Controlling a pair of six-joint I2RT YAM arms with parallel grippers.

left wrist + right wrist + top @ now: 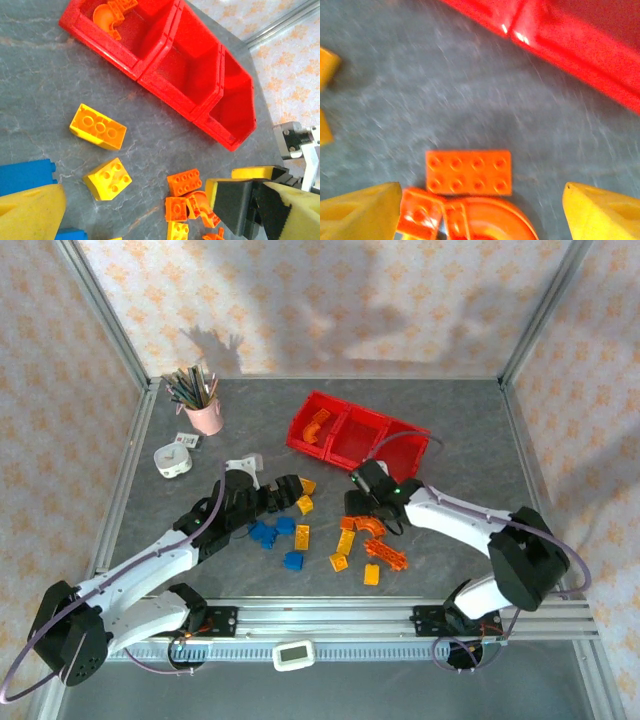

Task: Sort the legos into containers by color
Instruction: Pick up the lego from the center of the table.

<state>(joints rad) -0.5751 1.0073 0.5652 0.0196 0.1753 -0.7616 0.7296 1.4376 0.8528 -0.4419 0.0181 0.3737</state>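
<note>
The legos lie loose on the grey table in front of the containers [357,432], a row of three joined red bins. One curved orange brick [317,426] lies in the leftmost bin. My right gripper [481,216] hangs open low over a flat orange brick [468,172], a small orange brick [420,215] and a curved orange brick [492,220], gripping none. My left gripper [160,220] is open wide, with two yellow bricks [97,126] [107,178] ahead of it. Blue bricks [266,532] sit under the left arm.
A pink pencil cup [205,412] and a white tape roll [171,460] stand at the back left. More yellow bricks [340,562] and a long orange brick [385,553] lie near the front rail [330,618]. The two grippers [295,492] [360,504] are close together.
</note>
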